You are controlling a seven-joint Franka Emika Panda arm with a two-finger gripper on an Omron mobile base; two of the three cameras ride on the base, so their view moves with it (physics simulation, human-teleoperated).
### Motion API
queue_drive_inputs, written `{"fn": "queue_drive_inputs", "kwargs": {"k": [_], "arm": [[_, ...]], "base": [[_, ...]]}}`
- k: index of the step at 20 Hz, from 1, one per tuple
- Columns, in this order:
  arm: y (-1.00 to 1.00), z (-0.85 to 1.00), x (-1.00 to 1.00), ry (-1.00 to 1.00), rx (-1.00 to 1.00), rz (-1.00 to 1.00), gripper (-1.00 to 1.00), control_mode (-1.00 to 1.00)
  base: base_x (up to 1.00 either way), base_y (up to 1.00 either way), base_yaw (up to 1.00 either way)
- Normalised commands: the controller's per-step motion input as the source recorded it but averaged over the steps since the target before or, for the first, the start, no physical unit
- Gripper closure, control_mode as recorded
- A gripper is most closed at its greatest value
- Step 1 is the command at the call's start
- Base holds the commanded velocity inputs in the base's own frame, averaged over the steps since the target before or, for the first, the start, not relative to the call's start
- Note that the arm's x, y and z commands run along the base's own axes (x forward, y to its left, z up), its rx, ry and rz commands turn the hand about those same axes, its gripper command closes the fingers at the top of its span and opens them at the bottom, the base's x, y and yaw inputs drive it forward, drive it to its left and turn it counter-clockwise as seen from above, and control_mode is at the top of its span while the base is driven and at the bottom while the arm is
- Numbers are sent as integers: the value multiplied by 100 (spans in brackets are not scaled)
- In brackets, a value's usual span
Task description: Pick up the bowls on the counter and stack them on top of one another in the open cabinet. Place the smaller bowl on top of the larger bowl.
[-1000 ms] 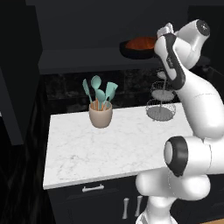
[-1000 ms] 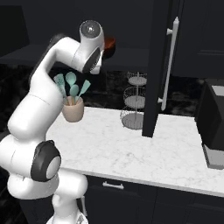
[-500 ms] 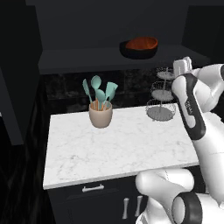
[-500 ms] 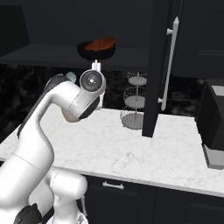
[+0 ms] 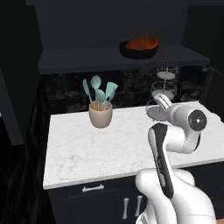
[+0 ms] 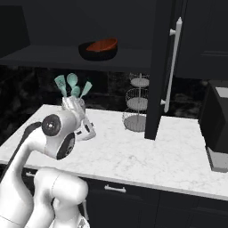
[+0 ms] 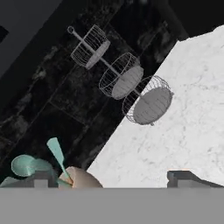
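The arm is folded low over the counter (image 5: 109,148), elbow bent, wrist turned toward the backsplash. In the hand view the gripper (image 7: 111,178) is spread wide and empty, with the wire tiered stand (image 7: 127,83) at 12 o'clock (rolled sideways) and the utensil crock (image 7: 81,178) at 7. The smaller bowl (image 5: 142,43) sits inside the larger bowl (image 5: 139,52) in the open cabinet (image 5: 87,59).

We see flat, even rendered light. The counter (image 5: 113,144) reads bright white; the open cabinet (image 5: 109,57) and backsplash stay very dim. Shadows are soft and faint. All views are low-resolution and slightly blurred, without glare.
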Motion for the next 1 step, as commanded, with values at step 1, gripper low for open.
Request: {"fn": "queue_drive_inputs", "kwargs": {"k": [1], "arm": [[57, -100, -11, -21, -82, 0, -100, -100]], "base": [[0, 0, 0]]}}
